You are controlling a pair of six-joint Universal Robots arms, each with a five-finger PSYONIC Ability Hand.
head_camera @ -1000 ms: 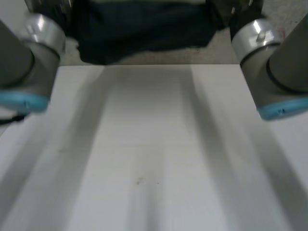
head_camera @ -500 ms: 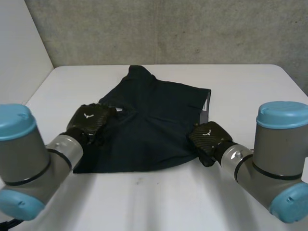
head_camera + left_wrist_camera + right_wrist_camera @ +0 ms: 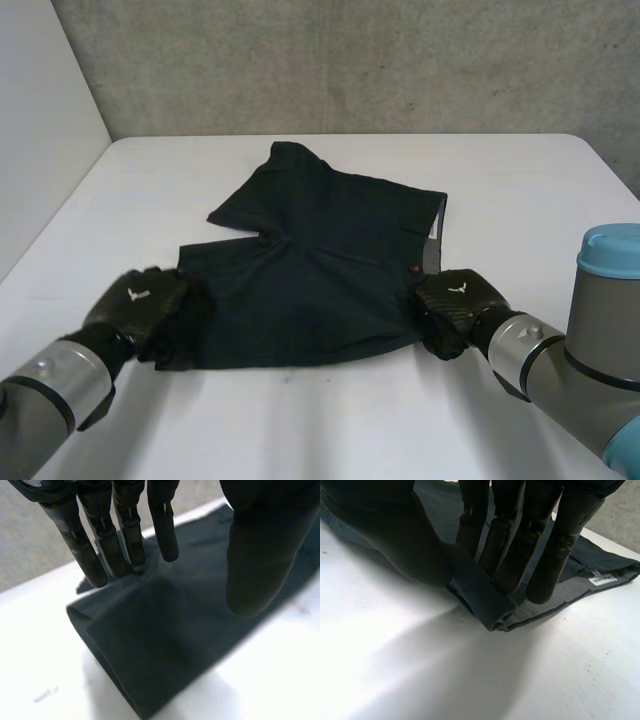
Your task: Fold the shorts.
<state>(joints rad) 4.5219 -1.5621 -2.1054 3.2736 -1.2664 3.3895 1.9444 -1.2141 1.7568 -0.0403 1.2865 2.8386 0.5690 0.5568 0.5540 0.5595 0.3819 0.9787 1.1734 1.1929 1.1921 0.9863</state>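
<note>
Shorts [image 3: 320,270] lie spread flat in the middle of the white desk [image 3: 520,190], with a hand at each near corner. The left hand [image 3: 140,305] sits at the near-left corner, over a leg hem [image 3: 95,645]. Its fingers [image 3: 125,540] are straight with their tips on the cloth and the thumb held well apart, so it grips nothing. The right hand [image 3: 455,305] is at the near-right corner, on the waistband [image 3: 485,602]. There a ridge of cloth is gathered between its straight fingers and its thumb, which reads as a pinch. A small label [image 3: 602,580] shows on the grey inside of the band, just beyond the fingertips.

The step in hand looks like taking hold of the near edge for the first fold. The next move calls for the left thumb to close on the hem. Both hands can then lift together and carry the near edge toward the far edge.

Half a second ago the left hand lay farther in on the left leg. It is now nearer and farther left, and the right hand has slid slightly nearer.
</note>
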